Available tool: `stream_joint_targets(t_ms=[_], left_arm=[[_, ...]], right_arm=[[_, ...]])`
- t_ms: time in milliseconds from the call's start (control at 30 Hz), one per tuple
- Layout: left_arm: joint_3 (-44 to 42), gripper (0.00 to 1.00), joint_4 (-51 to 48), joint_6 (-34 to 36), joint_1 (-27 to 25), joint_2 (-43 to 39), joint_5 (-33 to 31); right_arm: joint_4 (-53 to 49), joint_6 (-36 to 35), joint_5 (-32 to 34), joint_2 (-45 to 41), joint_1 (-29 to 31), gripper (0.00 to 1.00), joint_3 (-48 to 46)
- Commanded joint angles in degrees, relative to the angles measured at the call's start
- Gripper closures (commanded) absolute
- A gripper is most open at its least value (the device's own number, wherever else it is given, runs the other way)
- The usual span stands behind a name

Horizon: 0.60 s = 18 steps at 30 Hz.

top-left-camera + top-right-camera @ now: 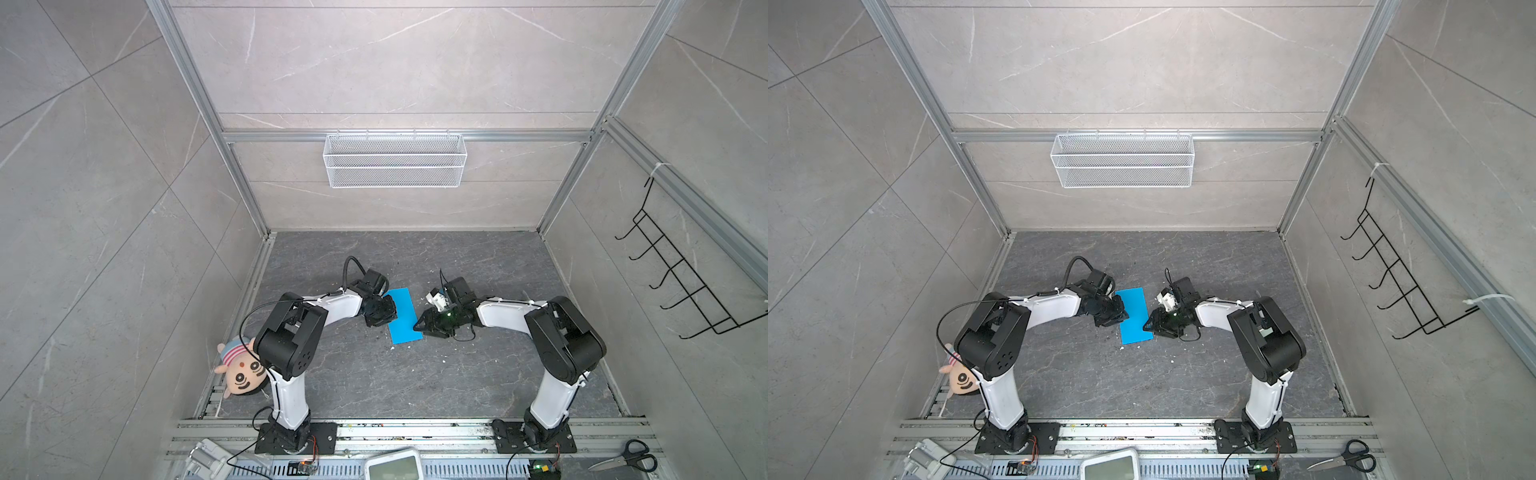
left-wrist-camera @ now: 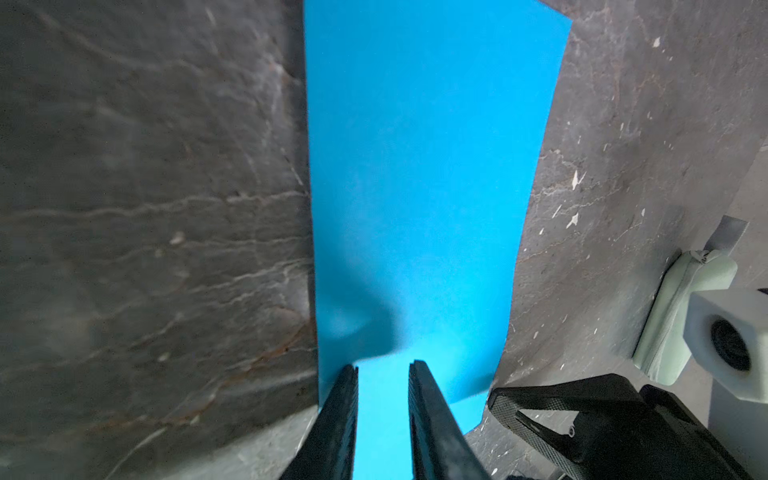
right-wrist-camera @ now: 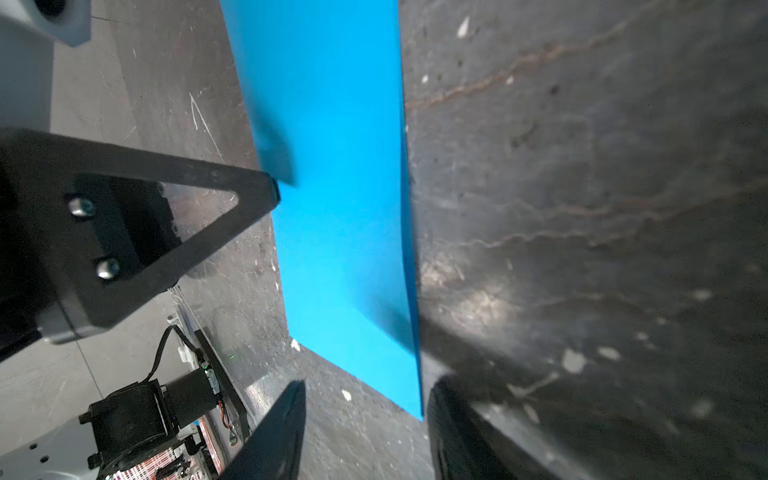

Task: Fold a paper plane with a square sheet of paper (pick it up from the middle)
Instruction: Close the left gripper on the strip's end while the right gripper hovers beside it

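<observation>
The left tool [image 1: 390, 316] has its tips at one long edge of the thin, bright sky-blue sheet of paper [image 1: 404, 315], jaws narrowly apart, and blue shows between them. The sheet lies as a narrow rectangle on the dark grey marbled surface [image 1: 415, 374] — between both tools. The right tool [image 1: 419, 328] sits at the opposite long edge, jaws wide apart.

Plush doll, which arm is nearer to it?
Left. The left arm overlaps the plush doll with its elbow in a top view; the right arm stands on the opposite side.
</observation>
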Motion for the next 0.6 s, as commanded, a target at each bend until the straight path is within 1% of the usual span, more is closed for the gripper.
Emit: stream_joint_targets(t_ms=[0,167,400,567], left_arm=[[-1.76,0.72,-2.86,-0.65,0.17,1.88,-1.85],[-1.94,0.73,-2.77,-0.85,0.17,1.99,-2.09],[-1.59,0.72,-3.11,-0.51,0.19,2.32,-2.37],[-1.59,0.73,-3.13,-0.40,0.15,2.51,-2.36]], right_arm=[[-2.57,-1.91,-1.70,2.32,0.20,0.49,1.33],[-1.12,-1.14,-4.07,2.91,0.33,0.50,1.29],[4.97,2.40,-7.70,2.65,0.16,0.52,0.29],[7.97,4.27,-8.35,3.52,0.25,0.53,0.20]])
